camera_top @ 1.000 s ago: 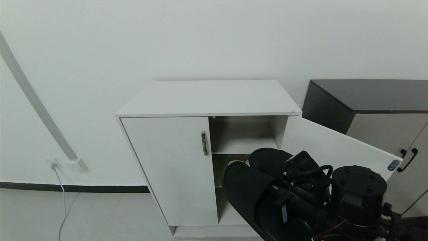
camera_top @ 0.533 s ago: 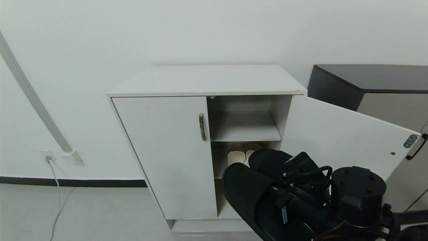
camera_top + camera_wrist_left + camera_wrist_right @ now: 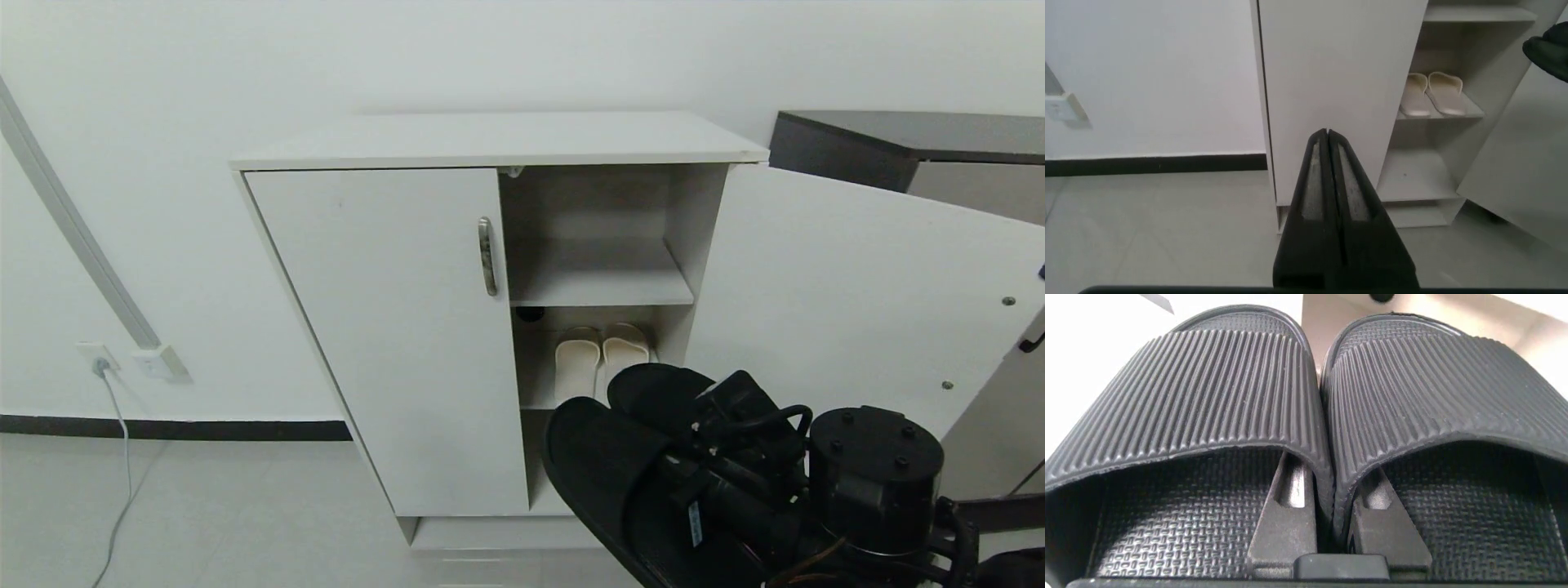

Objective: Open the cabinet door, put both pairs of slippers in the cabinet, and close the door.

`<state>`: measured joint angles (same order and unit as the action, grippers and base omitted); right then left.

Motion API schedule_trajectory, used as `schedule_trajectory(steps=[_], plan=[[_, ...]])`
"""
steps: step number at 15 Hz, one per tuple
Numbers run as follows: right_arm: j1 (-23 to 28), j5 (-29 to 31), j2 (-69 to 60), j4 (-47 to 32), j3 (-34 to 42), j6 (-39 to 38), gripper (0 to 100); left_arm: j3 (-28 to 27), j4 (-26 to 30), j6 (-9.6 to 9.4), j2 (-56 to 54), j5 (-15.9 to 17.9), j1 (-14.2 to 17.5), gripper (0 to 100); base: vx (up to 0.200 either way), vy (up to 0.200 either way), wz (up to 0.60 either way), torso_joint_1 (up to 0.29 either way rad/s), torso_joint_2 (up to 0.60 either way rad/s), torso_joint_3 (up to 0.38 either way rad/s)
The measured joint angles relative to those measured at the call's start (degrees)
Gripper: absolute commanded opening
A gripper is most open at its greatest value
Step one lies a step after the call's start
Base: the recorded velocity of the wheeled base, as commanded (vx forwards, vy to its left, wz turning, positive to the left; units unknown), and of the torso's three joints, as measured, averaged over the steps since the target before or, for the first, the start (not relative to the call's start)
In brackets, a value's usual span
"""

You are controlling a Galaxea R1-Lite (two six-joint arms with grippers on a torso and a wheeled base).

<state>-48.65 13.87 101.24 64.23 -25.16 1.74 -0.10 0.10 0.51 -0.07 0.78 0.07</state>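
The white cabinet (image 3: 375,327) has its left door shut and its right door (image 3: 849,286) swung wide open. A cream pair of slippers (image 3: 600,359) lies side by side on the middle shelf, also seen as the cream pair (image 3: 1436,92) from the left wrist. My right gripper (image 3: 1331,513) is shut on the black pair of slippers (image 3: 629,441), one finger (image 3: 1288,508) inside each slipper, pinching their adjoining sides together. The black pair hangs in front of the open compartment, low and outside it. My left gripper (image 3: 1327,137) is shut and empty, low in front of the shut door.
The upper shelf (image 3: 600,282) is bare. A dark cabinet (image 3: 898,135) stands close behind the open door on the right. On the left wall are a slanted grey conduit (image 3: 49,204) and a socket (image 3: 98,359) with a cable down to the tiled floor.
The head camera has moved, so the cabinet sits higher and larger in the picture and the cream slippers have come into sight. The right gripper still holds the black pair alike.
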Motion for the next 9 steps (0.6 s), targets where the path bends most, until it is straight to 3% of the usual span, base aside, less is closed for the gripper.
schedule_trajectory(steps=[3,9], plan=[[-0.07,0.06,0.24,0.0,0.09,0.0,0,0.0,0.0,0.0,0.0,0.0,-0.02,0,0.0,0.0,0.0,-0.019,0.4,0.382],[-0.05,0.11,0.63,0.01,0.24,0.11,0,0.0,-0.02,0.0,0.0,0.0,0.0,0,0.0,0.0,0.0,0.001,0.01,0.012]])
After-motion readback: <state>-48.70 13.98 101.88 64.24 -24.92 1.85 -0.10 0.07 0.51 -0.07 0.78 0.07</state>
